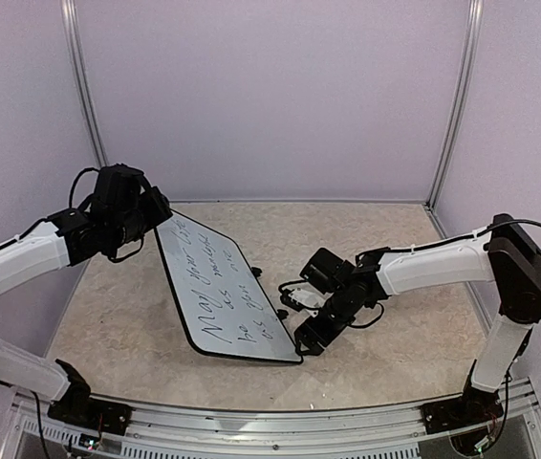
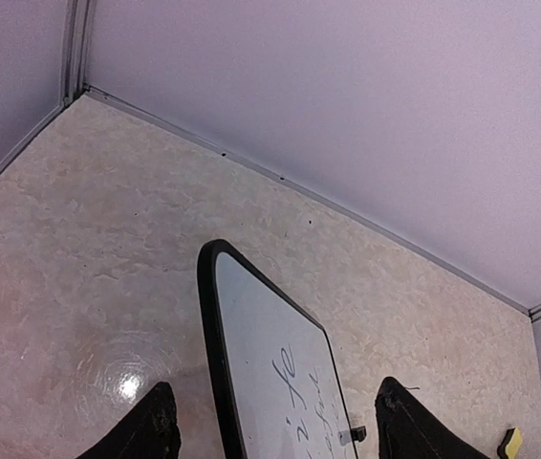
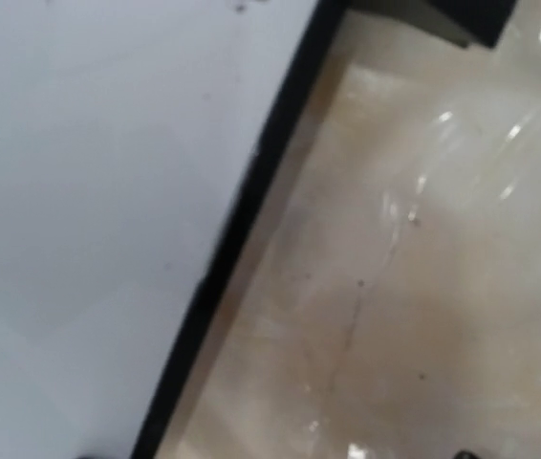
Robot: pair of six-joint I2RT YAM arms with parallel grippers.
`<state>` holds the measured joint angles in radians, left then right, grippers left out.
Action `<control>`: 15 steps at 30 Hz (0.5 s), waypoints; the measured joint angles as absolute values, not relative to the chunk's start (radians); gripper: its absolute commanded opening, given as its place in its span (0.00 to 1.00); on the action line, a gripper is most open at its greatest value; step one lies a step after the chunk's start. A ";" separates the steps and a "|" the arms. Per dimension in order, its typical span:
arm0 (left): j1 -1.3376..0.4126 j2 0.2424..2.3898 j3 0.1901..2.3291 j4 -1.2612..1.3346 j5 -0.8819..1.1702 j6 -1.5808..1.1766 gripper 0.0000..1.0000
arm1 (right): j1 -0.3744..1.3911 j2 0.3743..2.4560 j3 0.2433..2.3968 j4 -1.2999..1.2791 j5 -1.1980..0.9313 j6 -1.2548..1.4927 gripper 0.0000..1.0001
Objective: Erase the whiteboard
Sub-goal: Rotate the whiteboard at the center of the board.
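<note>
The whiteboard (image 1: 227, 292) stands tilted on the table, its black-rimmed face covered with dark handwriting. My left gripper (image 1: 161, 218) is at its far upper corner. In the left wrist view the whiteboard (image 2: 270, 354) rises between the two fingers, and the left gripper (image 2: 280, 406) is part open with neither finger touching the rim. My right gripper (image 1: 306, 339) is low at the board's near right corner. The right wrist view shows the whiteboard's white face (image 3: 89, 191), its black rim and the table. The right fingers are almost out of that view.
A small yellow sponge block (image 2: 509, 442) lies on the table far to the right in the left wrist view. A small dark piece (image 2: 352, 435) sits behind the board's right edge. Purple walls enclose the beige table (image 1: 395, 363).
</note>
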<state>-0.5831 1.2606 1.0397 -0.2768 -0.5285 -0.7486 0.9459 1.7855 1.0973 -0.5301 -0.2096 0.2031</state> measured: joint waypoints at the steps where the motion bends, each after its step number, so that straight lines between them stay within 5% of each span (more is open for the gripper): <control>1: -0.583 1.254 1.039 -0.277 -0.526 -0.749 0.68 | 0.949 1.785 1.099 -0.532 -0.205 0.204 0.81; 15: -0.583 1.178 1.038 -0.279 -0.485 -0.758 0.90 | 0.865 1.767 1.185 -0.643 -0.157 0.036 0.86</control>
<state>-0.5831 1.1778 1.0382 -0.2787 -0.4847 -0.7578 0.8654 1.7668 1.1851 -0.6426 -0.1566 0.0357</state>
